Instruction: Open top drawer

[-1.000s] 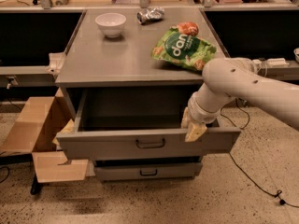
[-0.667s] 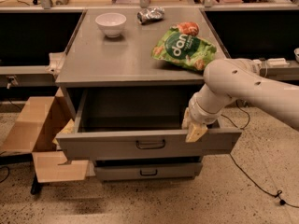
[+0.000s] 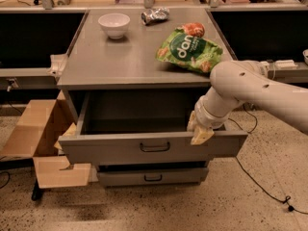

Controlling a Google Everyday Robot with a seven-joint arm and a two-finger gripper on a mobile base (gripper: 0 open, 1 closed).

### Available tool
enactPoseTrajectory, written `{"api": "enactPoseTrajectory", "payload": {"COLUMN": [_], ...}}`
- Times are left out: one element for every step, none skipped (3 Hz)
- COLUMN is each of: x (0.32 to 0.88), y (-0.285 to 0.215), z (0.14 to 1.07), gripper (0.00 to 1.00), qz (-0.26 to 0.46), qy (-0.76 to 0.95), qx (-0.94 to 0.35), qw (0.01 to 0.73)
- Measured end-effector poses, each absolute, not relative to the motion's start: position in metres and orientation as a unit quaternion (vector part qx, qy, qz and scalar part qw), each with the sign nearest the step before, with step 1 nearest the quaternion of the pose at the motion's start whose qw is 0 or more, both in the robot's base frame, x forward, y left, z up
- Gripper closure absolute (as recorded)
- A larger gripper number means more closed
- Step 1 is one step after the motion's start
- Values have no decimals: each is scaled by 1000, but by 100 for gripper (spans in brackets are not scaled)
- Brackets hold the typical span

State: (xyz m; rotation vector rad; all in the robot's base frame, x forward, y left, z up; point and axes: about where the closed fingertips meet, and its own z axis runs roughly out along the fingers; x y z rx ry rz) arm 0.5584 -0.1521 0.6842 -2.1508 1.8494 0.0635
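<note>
The top drawer [image 3: 110,151] is a wide grey metal drawer with a small black bar handle [image 3: 155,147] at its centre. It stands pulled well out from the grey cabinet [image 3: 130,61], and its inside looks dark. My gripper [image 3: 198,132] is at the right part of the drawer's front rim, its cream fingers [image 3: 201,135] hooked over the top edge of the panel. The white arm [image 3: 250,88] comes in from the right.
A shorter grey drawer [image 3: 153,177] sits slightly open below. On the cabinet top lie a white bowl [image 3: 114,24], a green chip bag [image 3: 190,51] and a crumpled silver wrapper [image 3: 155,15]. Open cardboard boxes [image 3: 36,134] stand on the floor at left. A black cable [image 3: 262,189] trails at right.
</note>
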Motion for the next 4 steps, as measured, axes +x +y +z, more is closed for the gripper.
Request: {"api": "enactPoseTrajectory", "payload": {"x": [558, 558, 558, 548], "y": [-152, -152, -152, -146], "z": [684, 684, 684, 679], "gripper": [18, 0, 0, 0], "qz": [22, 22, 22, 30], "qy": [644, 644, 644, 646], "qx": [-749, -749, -749, -751], "qw": [152, 152, 152, 133]}}
